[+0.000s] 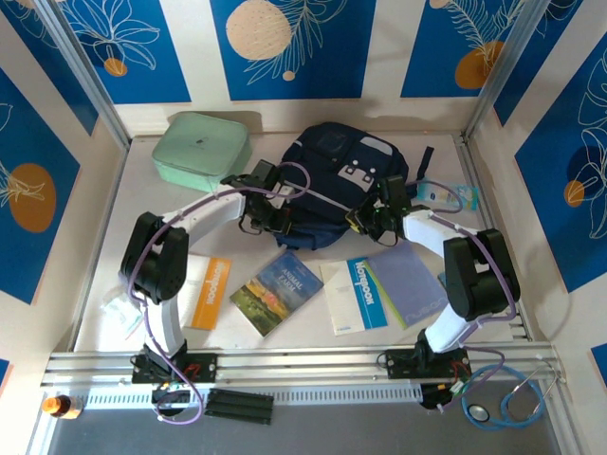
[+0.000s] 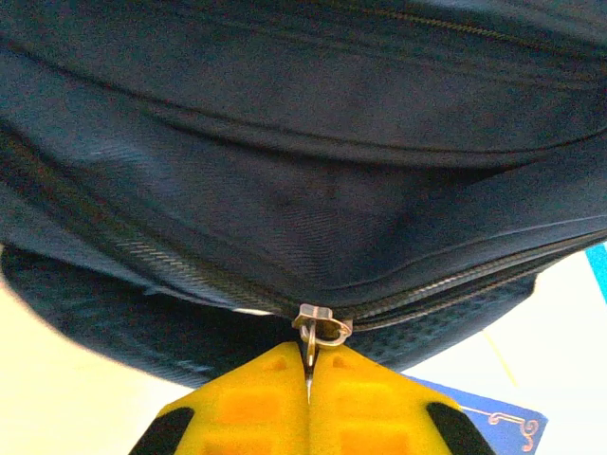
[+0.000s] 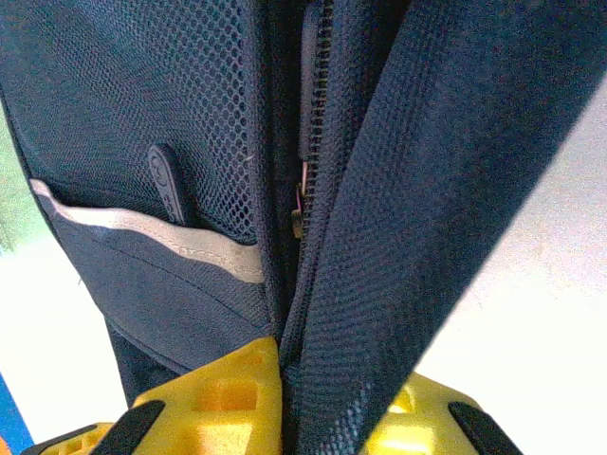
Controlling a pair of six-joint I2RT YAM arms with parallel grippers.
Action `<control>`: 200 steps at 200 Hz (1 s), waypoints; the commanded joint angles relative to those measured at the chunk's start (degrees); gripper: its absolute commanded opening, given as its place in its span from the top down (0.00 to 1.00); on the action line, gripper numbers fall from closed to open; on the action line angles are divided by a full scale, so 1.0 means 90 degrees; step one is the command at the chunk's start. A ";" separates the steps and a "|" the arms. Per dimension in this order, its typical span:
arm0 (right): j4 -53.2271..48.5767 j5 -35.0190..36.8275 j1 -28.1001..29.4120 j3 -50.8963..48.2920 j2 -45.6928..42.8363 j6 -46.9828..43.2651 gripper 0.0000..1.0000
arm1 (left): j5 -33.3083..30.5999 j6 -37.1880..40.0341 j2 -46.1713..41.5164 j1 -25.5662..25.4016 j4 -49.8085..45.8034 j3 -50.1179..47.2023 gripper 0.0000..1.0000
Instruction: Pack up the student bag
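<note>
Step judged: zip opening. Student bag [image 1: 346, 180] lies far centre of table [image 1: 142, 237]. Zipper pull [image 2: 319, 329] pinched by left gripper [image 2: 308, 379]. Bag edge clamped by right gripper [image 3: 318, 403]. Next: pull to be drawn along track, fabric held taut. Books [image 1: 275, 289] not yet packed.

Navy student bag [image 1: 332, 156] — lying flat, white patches facing up.

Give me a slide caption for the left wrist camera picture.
Left gripper shut on the zipper pull at the edge of the navy backpack.
</note>
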 commanded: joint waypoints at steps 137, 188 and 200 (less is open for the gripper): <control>-0.1026 -0.1520 -0.0672 0.1764 -0.0246 -0.1817 0.89 | 0.0129 -0.0362 -0.1944 -0.0331 -0.0988 -0.0154 1.00; -0.1146 -0.1380 -0.1186 0.1614 0.0168 -0.2490 0.89 | 0.0282 -0.0732 -0.1201 -0.0799 -0.0158 -0.0464 1.00; -0.1189 -0.1385 -0.1242 0.1605 0.0276 -0.2571 0.89 | 0.0099 -0.0826 -0.1022 -0.0795 -0.0006 -0.0467 1.00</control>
